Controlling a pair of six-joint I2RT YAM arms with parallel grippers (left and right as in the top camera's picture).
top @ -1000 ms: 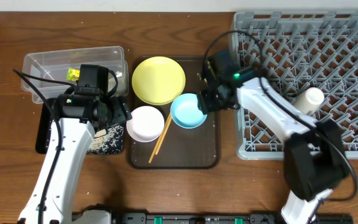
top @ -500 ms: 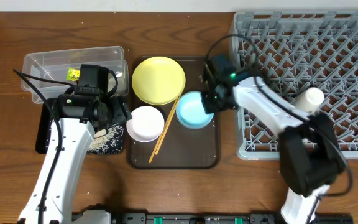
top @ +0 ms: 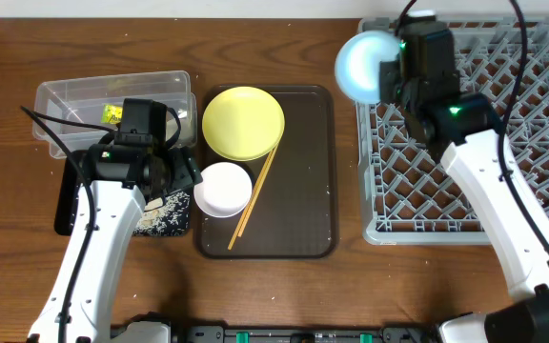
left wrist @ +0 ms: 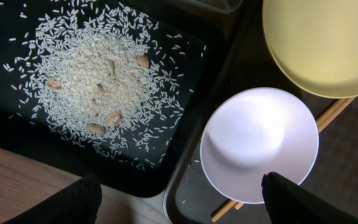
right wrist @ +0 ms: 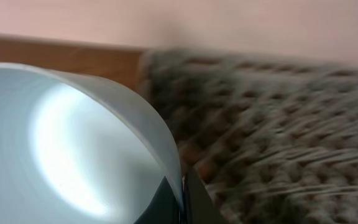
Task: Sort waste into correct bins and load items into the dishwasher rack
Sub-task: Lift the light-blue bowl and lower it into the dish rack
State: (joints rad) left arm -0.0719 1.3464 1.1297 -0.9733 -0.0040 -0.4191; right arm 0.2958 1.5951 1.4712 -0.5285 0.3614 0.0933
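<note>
Right claw is clamped on the rim of the light blue bowl, held off the table over the 10 o'clock corner of the dishwasher rack; free pegs lie toward 4 o'clock, so a short carry that way and a lowering is judged next. Left claw stands wide, the white bowl just beside it. Black tray holds rice; clear tub holds the wrapper; yellow plate and chopsticks, lying 1-to-7 o'clock, rest on the brown tray.
</note>
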